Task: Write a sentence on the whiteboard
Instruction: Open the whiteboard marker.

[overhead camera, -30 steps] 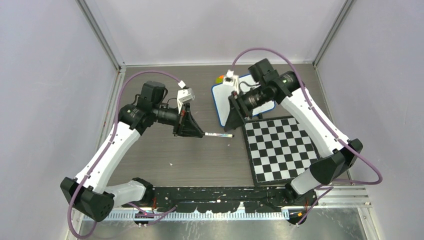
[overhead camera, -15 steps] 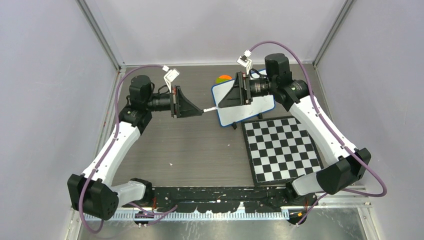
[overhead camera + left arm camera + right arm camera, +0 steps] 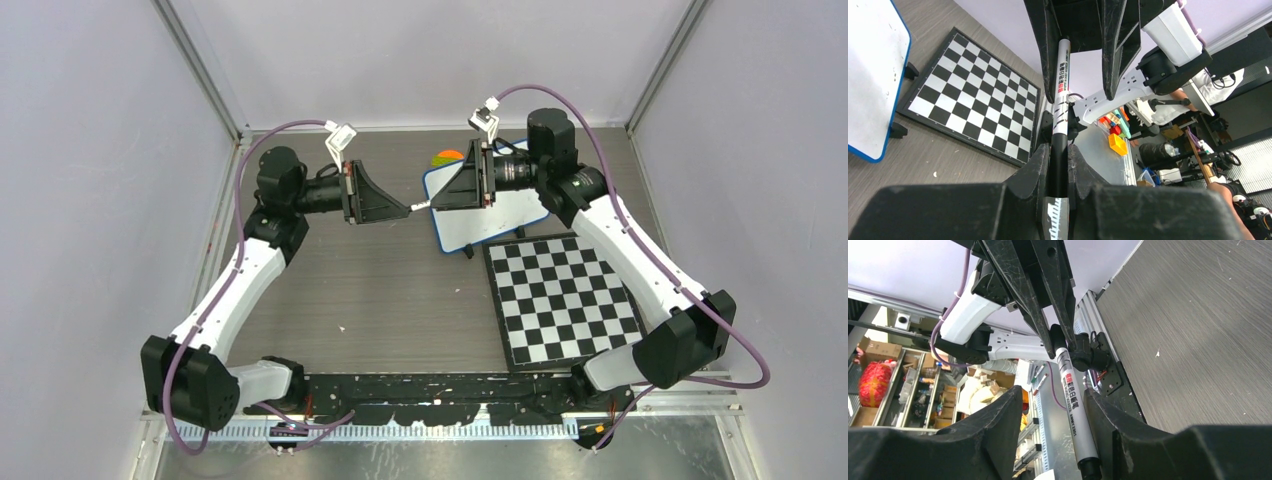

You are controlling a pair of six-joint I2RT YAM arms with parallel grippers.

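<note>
Whiteboard white, blue-rimmed; checkered board black-and-white; marker white, seemingly black-ended.

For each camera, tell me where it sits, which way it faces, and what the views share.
Top: fixed above and behind the bases, looking down at the table, whiteboard and checkered board; both arms show, left pincer and right pincer tip to tip.
Left wrist: on that wrist, looking along the left pincer, shut on the marker, toward the right pincer.
Right wrist: on that wrist, looking along its open fingers toward the left pincer.
Shared: the marker, in all three.
</note>
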